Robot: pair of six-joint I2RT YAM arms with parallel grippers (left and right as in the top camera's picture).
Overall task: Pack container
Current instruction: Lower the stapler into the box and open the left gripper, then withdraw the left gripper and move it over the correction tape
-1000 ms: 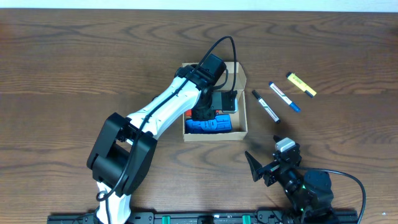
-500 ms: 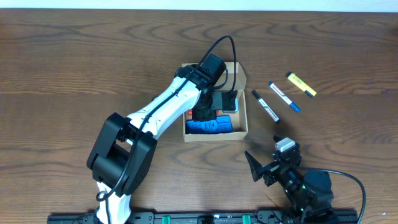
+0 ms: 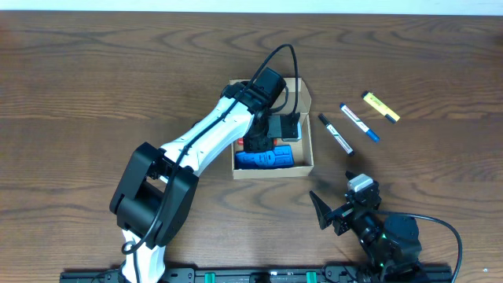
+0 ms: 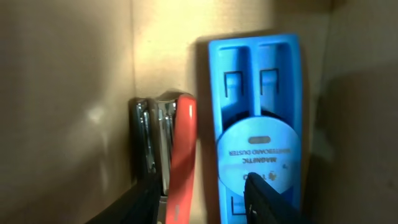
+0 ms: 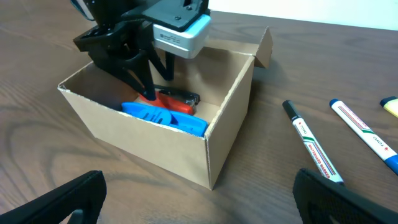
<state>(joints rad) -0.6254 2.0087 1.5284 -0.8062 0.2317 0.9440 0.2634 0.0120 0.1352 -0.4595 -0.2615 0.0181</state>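
Note:
The container, a tan cardboard box (image 3: 308,163), stands open at mid-table with its flap lid (image 5: 265,43) hinged up at the far side. Inside lie a blue magnetic whiteboard eraser (image 3: 269,160) and a red-and-black stapler (image 4: 180,143). My left gripper (image 3: 258,141) reaches down into the box. Its fingers (image 4: 199,200) are open and straddle the stapler's near end and the eraser's (image 4: 258,124) edge. My right gripper (image 3: 346,206) is open and empty, low over the table in front of the box (image 5: 155,149).
To the right of the box lie a black marker (image 3: 335,134), a blue-capped marker (image 3: 358,122) and a yellow highlighter (image 3: 380,107). The black marker (image 5: 311,143) and the blue one (image 5: 364,134) also show in the right wrist view. The left arm's cable loops above the box.

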